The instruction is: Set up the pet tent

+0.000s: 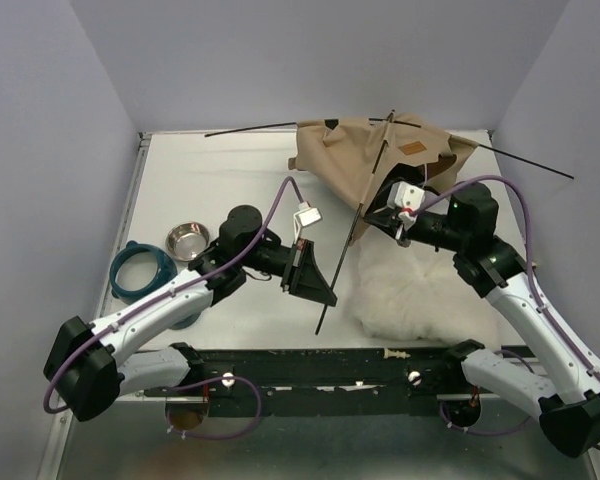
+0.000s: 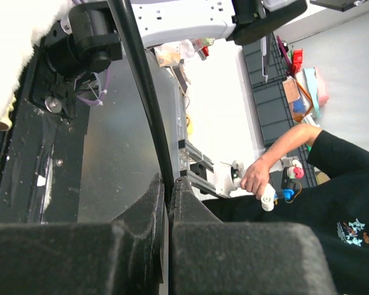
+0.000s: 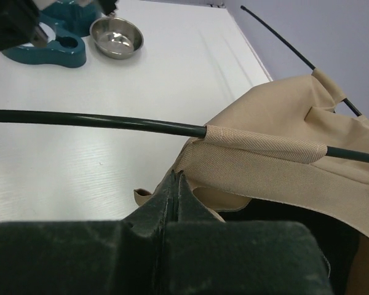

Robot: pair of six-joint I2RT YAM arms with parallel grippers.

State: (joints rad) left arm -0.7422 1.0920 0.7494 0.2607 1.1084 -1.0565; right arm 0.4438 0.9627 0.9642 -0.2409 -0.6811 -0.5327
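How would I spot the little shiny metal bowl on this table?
Start at the pale table and look along its left side, far from the tan fabric tent at the back right. A teal plastic ring lies there, and the small round steel bowl sits just beside it, toward the middle. It is the only shiny silver dish.

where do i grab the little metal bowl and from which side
Pinch the metal bowl by its rim from straight above, one finger inside, one outside. It sits upright, mouth up, with a thin flared wall. Take the far part of the rim: the teal ring crowds its left side and the left arm lies close on its near right.
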